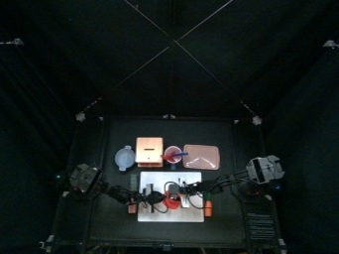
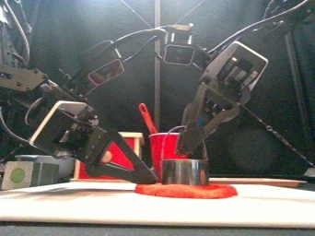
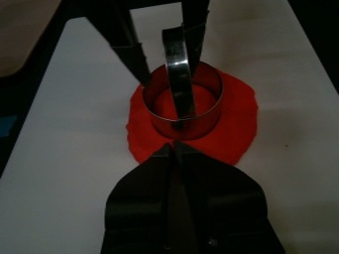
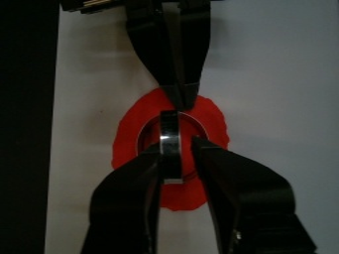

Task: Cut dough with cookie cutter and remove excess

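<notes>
The bright red dough (image 3: 228, 134) lies flat in the middle of the white board (image 3: 79, 99). A shiny metal ring, the cookie cutter (image 2: 185, 172), stands pressed into the dough (image 2: 185, 192). My right gripper (image 4: 181, 145) reaches down from the right, and its jaws are closing on the cutter's (image 4: 163, 139) wall. My left gripper (image 3: 179, 149) comes in low from the left. Its jaws are together, with the tips on the dough just outside the cutter (image 3: 199, 107). The rim of excess dough around the ring is still joined to the rest.
Behind the board (image 1: 153, 181) stand a pale bowl (image 1: 126, 156), an orange box (image 1: 150, 151), a dark red cup (image 1: 173, 154) and a pink tray (image 1: 201, 155). A grey box (image 2: 31, 171) sits at the far left of the front view.
</notes>
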Controlling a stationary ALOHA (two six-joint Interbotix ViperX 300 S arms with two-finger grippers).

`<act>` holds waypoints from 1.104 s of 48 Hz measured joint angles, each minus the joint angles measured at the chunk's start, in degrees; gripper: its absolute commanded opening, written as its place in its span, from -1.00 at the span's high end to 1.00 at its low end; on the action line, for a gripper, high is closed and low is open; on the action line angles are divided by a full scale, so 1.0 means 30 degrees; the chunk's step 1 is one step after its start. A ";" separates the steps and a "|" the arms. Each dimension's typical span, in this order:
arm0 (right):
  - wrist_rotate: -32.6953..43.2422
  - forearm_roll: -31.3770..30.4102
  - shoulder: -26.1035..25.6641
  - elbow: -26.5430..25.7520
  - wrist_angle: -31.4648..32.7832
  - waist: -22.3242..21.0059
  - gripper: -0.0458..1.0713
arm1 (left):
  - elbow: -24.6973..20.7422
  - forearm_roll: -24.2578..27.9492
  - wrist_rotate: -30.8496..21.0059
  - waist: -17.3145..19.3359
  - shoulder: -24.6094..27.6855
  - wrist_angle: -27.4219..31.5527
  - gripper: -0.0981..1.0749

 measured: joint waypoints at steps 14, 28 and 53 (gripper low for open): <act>0.0000 -0.0234 -0.1787 0.0059 0.0029 0.0000 -0.02 | -0.0029 -0.0029 0.0000 0.0029 0.0000 0.0029 -0.09; -0.0059 -0.1025 -0.5742 0.2461 0.0615 -0.0439 -0.02 | -0.0059 -0.0029 0.0000 0.0059 -0.0059 0.0322 -0.09; -0.0029 -0.1494 -0.8174 0.8262 -0.1582 -0.4072 -0.03 | 0.0293 -0.0029 0.1113 0.0264 -0.1729 0.0703 -0.11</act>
